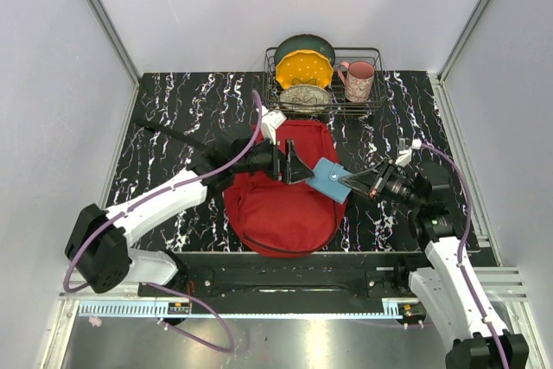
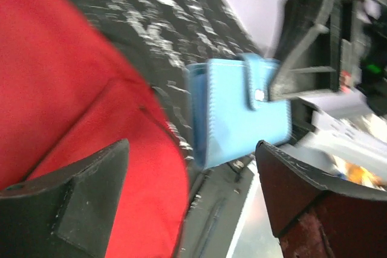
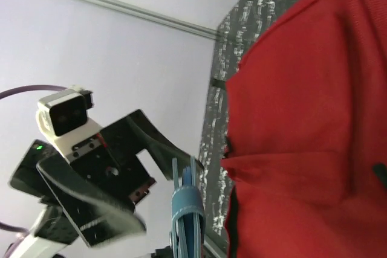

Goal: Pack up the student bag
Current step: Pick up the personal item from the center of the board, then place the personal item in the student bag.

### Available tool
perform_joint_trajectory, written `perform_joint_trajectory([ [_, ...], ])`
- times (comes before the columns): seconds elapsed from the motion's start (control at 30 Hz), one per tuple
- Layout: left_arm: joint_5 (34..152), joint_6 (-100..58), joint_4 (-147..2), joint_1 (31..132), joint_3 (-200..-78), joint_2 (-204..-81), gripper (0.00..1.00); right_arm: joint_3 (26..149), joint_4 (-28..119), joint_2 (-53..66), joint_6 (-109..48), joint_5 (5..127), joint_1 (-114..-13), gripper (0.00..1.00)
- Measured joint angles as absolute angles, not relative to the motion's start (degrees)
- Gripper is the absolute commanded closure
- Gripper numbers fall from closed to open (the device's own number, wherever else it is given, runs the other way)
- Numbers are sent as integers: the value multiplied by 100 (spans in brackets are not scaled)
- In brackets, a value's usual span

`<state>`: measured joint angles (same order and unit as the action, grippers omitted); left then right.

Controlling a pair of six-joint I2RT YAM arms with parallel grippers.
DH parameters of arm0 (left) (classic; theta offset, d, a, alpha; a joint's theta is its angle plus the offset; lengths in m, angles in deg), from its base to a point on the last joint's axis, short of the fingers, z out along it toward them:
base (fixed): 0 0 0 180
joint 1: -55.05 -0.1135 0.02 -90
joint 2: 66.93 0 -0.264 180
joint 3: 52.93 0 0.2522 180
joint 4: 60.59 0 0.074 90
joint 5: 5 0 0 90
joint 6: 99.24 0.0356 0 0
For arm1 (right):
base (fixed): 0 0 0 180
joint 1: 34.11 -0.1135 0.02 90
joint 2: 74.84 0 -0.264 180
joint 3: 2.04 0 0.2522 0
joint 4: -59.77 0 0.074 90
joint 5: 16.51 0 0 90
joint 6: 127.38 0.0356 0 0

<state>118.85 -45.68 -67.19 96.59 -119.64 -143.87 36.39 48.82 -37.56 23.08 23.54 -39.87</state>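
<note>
Item, student bag: is lying flat at the middle of the tabletop, between the two arms. Its red outer fabric is facing up, and no open mouth is showing in any view.
Item, blue wallet: is hanging in the air over the bag's right edge, with its snap tab facing the left wrist camera.
Right end effector: is clenching the wallet by its right-hand end and holding it out toward the other arm.
Left end effector: is hovering over the bag with its fingers spread wide and nothing between them. It is facing the wallet and sitting very close to it.
Background stock: a dish rack with plates and a pink mug is standing at the far edge, well apart from the work.
Risk, collision: the two end effectors are working nose to nose, so any overshoot is likely to knock fingers together or jolt the wallet.
Risk, drop: the grip is covering only one end of a smooth wallet. A handover in which the right lets go before the left closes would probably let it fall onto the bag or the tabletop.
Risk, no entry: if the bag is zipped, the wallet would be getting pushed against closed fabric and sliding off.
Risk, bag shift: a low end effector could be snagging the soft fabric and dragging the bag.
</note>
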Motion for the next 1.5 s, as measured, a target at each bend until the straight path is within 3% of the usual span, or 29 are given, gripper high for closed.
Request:
perform_joint_trajectory([
  [0.23, 9533, -3462, -8870, 9297, -12768, -14243, 7, 3652, 4066, -4025, 2114, 3088, -3991, 100],
  [0.47, 8337, -2190, -9913, 9185, -14316, -15701, 12, 3643, 3706, -4329, 2094, 3390, -3996, 100],
  [0.6, 7942, -1701, -10348, 9196, -14513, -16470, 12, 3643, 3428, -4510, 2035, 3460, -3998, 100],
  [0.83, 7856, -1226, -10682, 9227, -14429, -16713, 14, 3643, 3015, -4727, 1950, 3541, -3998, 100],
  [1.17, 8368, -1095, -10358, 9694, -13468, -15979, 14, 3639, 2965, -4598, 1908, 3554, -4000, 100],
  [1.5, 8071, -1248, -9718, 10158, -12834, -15590, 14, 3482, 2982, -4504, 1871, 3551, -4000, 100],
])
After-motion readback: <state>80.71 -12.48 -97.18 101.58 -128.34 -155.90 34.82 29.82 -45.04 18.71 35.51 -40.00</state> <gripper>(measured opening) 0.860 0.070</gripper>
